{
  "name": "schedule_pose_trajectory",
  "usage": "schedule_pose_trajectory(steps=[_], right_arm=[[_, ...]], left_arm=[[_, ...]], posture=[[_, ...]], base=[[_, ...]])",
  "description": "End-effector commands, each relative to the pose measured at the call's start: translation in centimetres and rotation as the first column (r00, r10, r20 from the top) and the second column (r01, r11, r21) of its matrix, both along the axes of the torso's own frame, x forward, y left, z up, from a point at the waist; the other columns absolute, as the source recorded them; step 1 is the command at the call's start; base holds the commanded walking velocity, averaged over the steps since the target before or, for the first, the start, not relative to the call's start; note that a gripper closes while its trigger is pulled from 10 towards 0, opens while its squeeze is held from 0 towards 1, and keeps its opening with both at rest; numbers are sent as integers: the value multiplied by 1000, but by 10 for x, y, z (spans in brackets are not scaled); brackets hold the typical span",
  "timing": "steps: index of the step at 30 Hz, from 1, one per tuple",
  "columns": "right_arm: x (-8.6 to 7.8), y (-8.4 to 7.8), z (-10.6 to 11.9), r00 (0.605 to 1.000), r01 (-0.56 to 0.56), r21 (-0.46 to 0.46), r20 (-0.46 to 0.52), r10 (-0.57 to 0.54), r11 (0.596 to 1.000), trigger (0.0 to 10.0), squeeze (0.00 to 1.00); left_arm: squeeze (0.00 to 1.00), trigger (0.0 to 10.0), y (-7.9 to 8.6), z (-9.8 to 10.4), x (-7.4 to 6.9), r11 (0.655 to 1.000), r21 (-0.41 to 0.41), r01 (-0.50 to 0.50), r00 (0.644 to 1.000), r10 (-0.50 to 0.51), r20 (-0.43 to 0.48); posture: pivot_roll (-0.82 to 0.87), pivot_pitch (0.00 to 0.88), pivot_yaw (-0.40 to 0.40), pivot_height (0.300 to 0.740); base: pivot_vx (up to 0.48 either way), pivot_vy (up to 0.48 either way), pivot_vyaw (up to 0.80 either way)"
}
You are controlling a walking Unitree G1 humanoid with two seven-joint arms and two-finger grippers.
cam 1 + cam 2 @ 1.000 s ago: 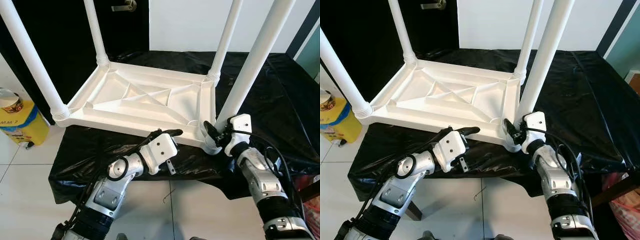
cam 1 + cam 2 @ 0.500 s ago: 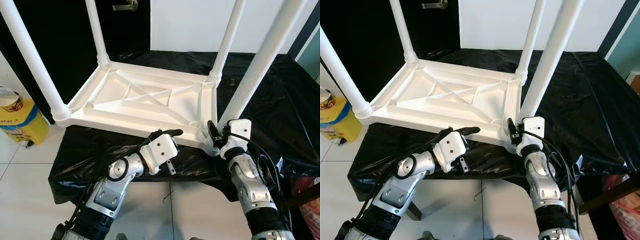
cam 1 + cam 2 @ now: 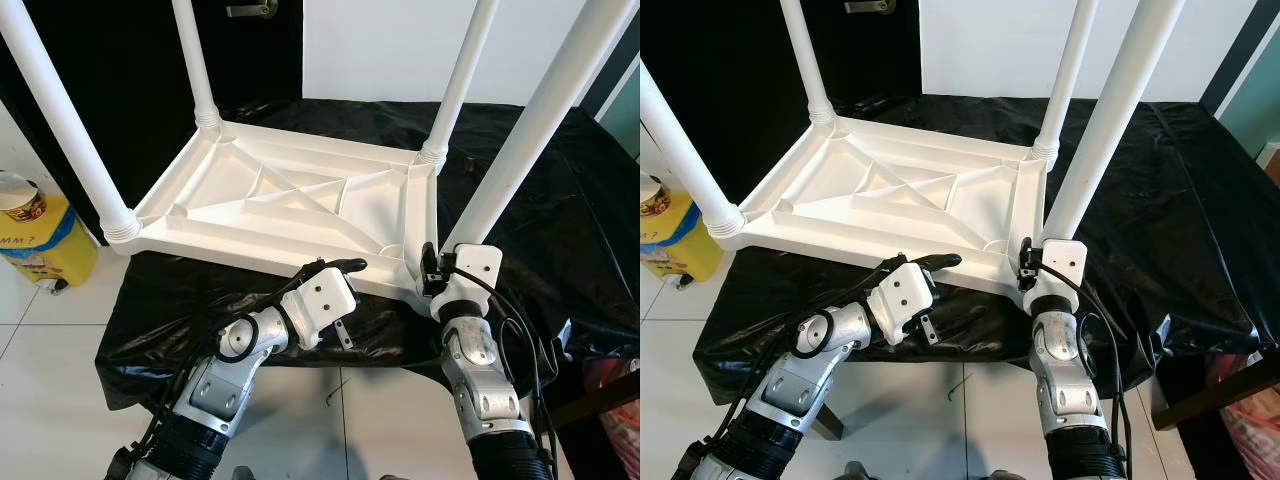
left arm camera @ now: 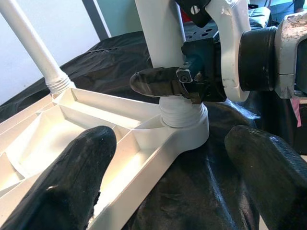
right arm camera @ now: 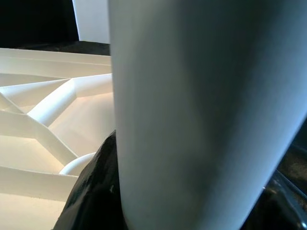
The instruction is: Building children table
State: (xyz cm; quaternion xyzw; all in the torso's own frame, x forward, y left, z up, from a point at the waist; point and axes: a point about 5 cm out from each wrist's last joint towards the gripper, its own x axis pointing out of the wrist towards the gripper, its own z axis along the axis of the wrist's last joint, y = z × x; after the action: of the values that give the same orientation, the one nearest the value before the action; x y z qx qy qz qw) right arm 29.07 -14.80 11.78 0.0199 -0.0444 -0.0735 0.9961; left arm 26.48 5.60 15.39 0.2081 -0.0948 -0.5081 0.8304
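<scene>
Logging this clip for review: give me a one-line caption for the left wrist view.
Right gripper clasps the near table leg just above its threaded socket in the upturned white tabletop, between the open left gripper's fingers.

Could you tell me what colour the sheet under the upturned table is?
Black and glossy; the sheet shows best in the right eye view.

The tabletop (image 3: 290, 210) lies upside down on a sheet (image 3: 560, 200), legs up. A bucket (image 3: 40, 240) stands on the floor to its left, a door (image 3: 130, 60) behind.
</scene>
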Motion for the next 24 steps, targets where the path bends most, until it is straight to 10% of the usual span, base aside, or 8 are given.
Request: schedule_pose_trajectory(steps=[1, 10, 11, 13, 14, 24], right_arm=[[-8, -5, -29, 988, 38, -7, -151, -39, 999, 10000, 0], [-8, -4, -26, 989, 43, -14, -139, -44, 999, 10000, 0], [-8, -4, -24, 990, 42, -15, -134, -44, 999, 10000, 808], [-7, -4, -23, 991, 40, -13, -127, -42, 999, 10000, 808], [-7, -4, -21, 993, 31, -8, -112, -31, 999, 10000, 1000], [-8, -11, -10, 994, -110, -38, -18, 109, 993, 10000, 1000]], left_arm=[[0, 10000, 0, 0, 3, 999, -17, -44, 999, 44, 11], [0, 10000, 1, 0, 5, 999, -12, -43, 999, 43, 15], [0, 10000, 1, 0, 5, 999, -12, -43, 999, 43, 15], [0, 10000, 1, 0, 5, 999, -12, -42, 999, 43, 15], [0, 10000, 1, 0, 5, 999, -12, -42, 999, 42, 15], [0, 10000, 1, 2, 7, 999, -13, -47, 999, 47, 23]], posture=[[-27, 33, -49, 740], [-30, 27, -46, 740], [-30, 26, -46, 740], [-31, 26, -46, 740], [-32, 25, -45, 740], [-30, 19, -51, 740]], base=[[0, 0, 0], [0, 0, 0], [0, 0, 0], [0, 0, 0], [0, 0, 0], [0, 0, 0]])
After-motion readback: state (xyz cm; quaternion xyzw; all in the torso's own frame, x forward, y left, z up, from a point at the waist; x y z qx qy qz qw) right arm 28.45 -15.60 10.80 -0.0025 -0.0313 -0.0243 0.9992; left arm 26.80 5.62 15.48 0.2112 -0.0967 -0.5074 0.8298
